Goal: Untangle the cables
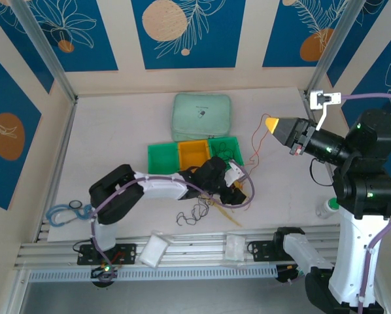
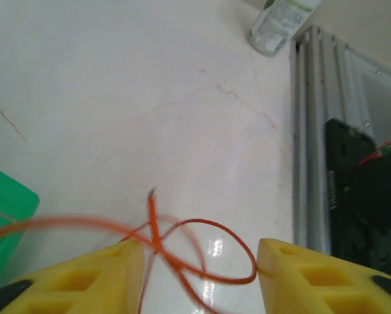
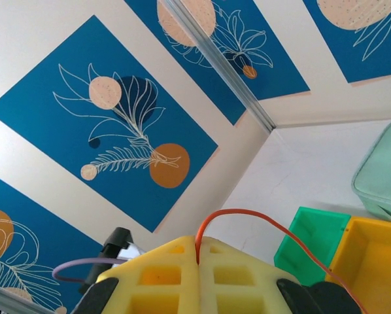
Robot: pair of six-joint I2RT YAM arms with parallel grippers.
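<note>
While the right gripper [image 1: 272, 123] hangs raised over the table's right side, pinched shut on one end of the orange cable [image 1: 255, 145], the top view shows that cable trailing down toward the middle of the near edge. The left gripper [image 1: 237, 190] sits low there. A black cable [image 1: 192, 214] and a yellow cable [image 1: 227, 214] lie looped just beside it, nearer that edge, with a green bin [image 1: 164, 156] behind.

From the left wrist, the two yellow fingers [image 2: 71, 281] stand apart with nothing clamped. The orange loop crosses over itself on the table between them, its far bend close to the right-hand finger. To do this step well, the jaws should close on one strand clear of the crossing, not on both. A slow, low pull away from the raised arm should then open the loop rather than tighten it.

From the right wrist, the fingers meet flush and the orange strand leaves their seam, arching toward the bins. That grip looks a sound anchor.
</note>
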